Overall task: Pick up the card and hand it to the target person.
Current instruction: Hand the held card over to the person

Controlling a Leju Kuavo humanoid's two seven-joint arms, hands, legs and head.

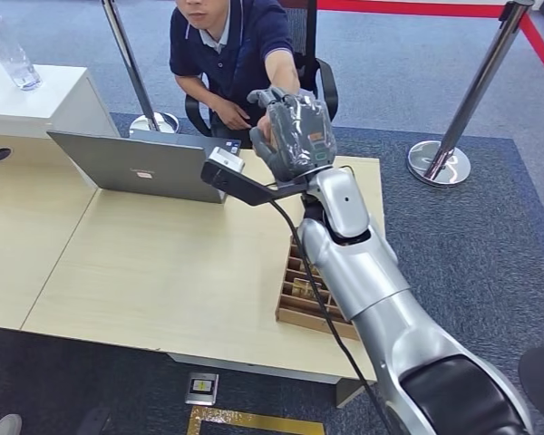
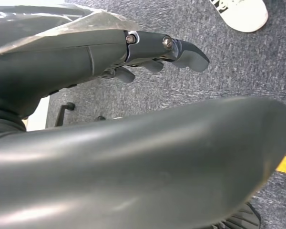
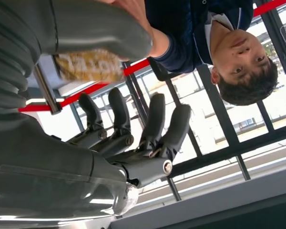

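Reaching over the far tabletop [image 1: 153,272], right robot hand [image 1: 296,131] open, the yellowish card [image 3: 89,66] in the seated person's hand [image 1: 264,136], left robot hand [image 2: 163,50] hanging empty, fingers loose.

An office reception area, roped off for a demonstration.

A person [image 1: 231,50] sits in a black office chair [image 1: 310,63] behind a pale wood counter [image 1: 160,272] carrying an open grey laptop [image 1: 139,168]. Grey-blue carpet [image 1: 461,254] covers the floor, chrome stanchion posts [image 1: 471,100] with red tape stand around it, and large glazed windows [image 3: 224,119] show in the right wrist view.
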